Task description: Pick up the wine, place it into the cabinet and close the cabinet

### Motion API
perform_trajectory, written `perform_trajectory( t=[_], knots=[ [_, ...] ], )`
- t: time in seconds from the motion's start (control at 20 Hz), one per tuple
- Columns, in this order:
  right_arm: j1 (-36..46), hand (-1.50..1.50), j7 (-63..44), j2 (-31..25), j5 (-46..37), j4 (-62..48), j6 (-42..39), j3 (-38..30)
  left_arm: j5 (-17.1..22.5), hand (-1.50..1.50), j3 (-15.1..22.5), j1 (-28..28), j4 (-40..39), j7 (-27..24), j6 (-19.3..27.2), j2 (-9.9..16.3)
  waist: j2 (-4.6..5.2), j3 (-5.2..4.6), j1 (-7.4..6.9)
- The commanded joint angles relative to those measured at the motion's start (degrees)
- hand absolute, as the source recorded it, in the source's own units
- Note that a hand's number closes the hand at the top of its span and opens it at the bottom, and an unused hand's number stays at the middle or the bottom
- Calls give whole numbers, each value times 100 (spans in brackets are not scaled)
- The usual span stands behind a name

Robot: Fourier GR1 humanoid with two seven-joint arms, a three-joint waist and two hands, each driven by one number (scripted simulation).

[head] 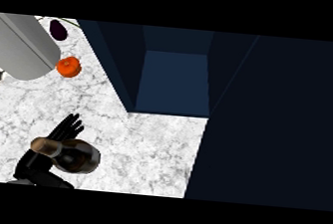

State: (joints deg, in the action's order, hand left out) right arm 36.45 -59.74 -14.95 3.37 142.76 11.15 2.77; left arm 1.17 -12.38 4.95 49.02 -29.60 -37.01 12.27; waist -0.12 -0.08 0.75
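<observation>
Wine (73, 155) upright on desk (148, 147), lower left, well short of open cabinet (173, 82). Left hand (52, 144) behind it, fingers apparently straight, grasp unclear. Orange (68, 67) beyond.

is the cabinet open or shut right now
Open: the cabinet shows its blue interior, and its dark door is swung out at the view's right.

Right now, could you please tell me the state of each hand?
Left hand: beside the wine bottle, fingers straight, open.
Right hand: not in view.
</observation>
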Motion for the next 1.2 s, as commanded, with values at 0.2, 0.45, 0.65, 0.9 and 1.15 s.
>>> perform_trajectory(
  t=[0.2,0.45,0.65,0.9,1.15],
  knots=[
    [54,-150,-922,-181,563,815,51,-225,-90,-150,155,384,-583,-643,-252,59,-14,1,26],
    [-36,-150,-498,-33,350,546,93,-100,-137,150,208,540,-1365,-1200,-292,30,9,-6,36],
    [248,-150,-741,-152,381,472,146,-207,-66,150,370,710,-1175,-1079,-607,155,-9,-4,22],
    [149,-150,-568,-26,170,452,220,44,-807,150,1023,593,-729,-2131,200,-56,-21,-11,49],
    [-368,-150,-396,-57,257,681,50,52,-777,150,1196,479,-249,-2299,583,-96,-18,6,-6]
  ],
)
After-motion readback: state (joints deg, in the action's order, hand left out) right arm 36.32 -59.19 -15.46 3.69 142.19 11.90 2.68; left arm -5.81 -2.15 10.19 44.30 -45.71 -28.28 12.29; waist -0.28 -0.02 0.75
